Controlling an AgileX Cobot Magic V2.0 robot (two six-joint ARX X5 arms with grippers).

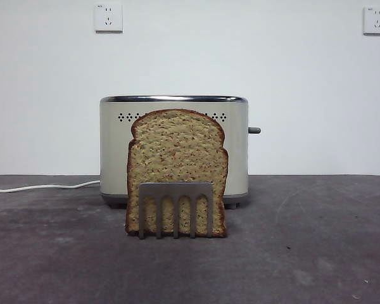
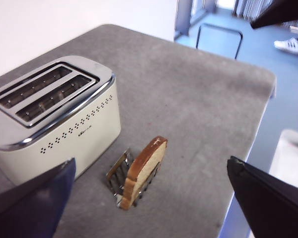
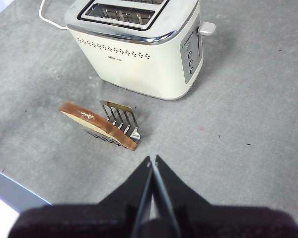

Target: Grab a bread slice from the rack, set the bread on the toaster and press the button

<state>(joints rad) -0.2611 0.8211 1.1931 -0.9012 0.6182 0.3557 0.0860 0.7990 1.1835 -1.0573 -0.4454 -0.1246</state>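
Note:
The slice of bread stands upright in the metal rack, in front of the cream toaster. The grey button sticks out of the toaster's right narrow side. In the left wrist view my left gripper is wide open and empty, high above the bread, the rack and the toaster. In the right wrist view my right gripper is shut and empty, above the table, apart from the bread, the rack, the toaster and the button. Neither gripper shows in the front view.
The toaster's white cord runs off to the left along the grey table. Two white wall sockets sit high on the wall behind. The table's edge is seen in the left wrist view, with floor beyond it.

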